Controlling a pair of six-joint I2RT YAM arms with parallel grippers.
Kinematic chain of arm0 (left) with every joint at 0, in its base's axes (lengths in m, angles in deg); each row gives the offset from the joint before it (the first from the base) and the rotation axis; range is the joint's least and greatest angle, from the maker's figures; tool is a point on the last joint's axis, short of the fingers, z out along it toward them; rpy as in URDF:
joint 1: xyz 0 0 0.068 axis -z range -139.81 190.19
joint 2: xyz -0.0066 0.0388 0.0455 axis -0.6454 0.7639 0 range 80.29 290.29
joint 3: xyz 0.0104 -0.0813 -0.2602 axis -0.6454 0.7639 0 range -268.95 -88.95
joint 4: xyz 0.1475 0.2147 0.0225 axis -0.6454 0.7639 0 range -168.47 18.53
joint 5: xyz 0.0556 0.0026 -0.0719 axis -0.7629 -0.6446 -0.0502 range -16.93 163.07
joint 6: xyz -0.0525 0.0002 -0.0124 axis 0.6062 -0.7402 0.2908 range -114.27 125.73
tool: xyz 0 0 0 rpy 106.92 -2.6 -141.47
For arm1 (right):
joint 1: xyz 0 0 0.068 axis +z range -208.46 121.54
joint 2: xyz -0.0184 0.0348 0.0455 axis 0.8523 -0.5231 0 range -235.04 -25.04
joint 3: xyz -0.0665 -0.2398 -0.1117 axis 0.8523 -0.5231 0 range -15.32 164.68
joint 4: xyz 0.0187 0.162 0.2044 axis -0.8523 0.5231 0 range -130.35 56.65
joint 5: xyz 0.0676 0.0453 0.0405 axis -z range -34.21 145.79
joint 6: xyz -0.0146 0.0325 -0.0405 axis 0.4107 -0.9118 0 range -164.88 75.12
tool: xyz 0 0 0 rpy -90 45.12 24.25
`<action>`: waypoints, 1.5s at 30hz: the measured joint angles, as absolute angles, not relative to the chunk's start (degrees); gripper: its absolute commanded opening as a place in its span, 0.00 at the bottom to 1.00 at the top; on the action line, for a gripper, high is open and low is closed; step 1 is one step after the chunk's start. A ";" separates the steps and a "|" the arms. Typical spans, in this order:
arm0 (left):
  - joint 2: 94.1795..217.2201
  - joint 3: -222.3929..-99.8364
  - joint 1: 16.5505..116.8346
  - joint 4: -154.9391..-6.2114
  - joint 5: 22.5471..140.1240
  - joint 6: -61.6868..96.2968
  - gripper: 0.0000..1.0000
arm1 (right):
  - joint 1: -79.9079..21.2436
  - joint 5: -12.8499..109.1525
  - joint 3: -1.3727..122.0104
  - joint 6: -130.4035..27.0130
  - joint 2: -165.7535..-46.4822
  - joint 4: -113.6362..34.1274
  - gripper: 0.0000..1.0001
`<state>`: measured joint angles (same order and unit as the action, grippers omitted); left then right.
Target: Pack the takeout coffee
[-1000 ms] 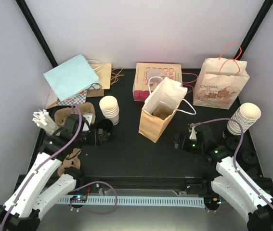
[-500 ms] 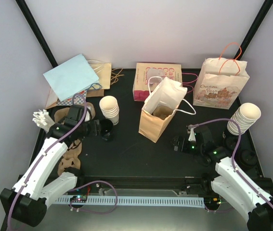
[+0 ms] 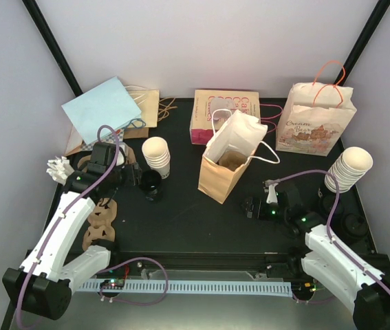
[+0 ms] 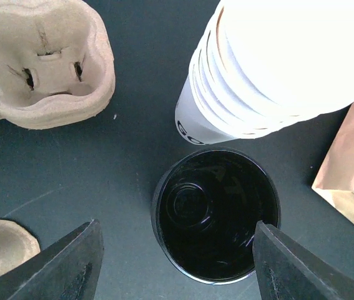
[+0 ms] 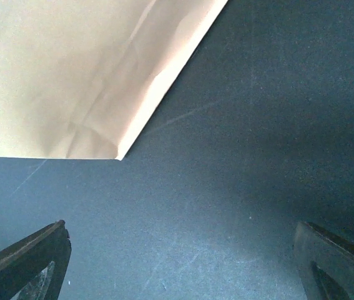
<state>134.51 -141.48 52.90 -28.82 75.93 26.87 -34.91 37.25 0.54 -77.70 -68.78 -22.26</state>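
Cup (image 4: 217, 215), black and round, stands on the tabletop (image 4: 133, 125) just beside the cup stack (image 4: 276, 69), where you see the left gripper (image 4: 175, 225) straddling it with jaws parted, while the right gripper (image 5: 180, 269) hangs, jaws wide, over the tabletop near the brown bag (image 5: 70, 75).

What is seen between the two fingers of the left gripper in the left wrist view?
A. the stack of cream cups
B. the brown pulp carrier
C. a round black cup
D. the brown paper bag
C: the round black cup stands on the table between the fingers of the left gripper. The stack of cream cups and the pulp carrier lie farther out, outside the fingers.
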 measured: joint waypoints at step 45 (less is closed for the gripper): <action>153.20 -151.90 48.36 -31.75 81.24 24.07 0.59 | -34.01 37.25 -1.67 -76.78 -65.55 -26.28 0.97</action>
<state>153.20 -151.90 48.36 -31.75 81.24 24.07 -34.01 37.25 -1.67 -76.78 -65.55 -26.28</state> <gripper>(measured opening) 0.587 0.966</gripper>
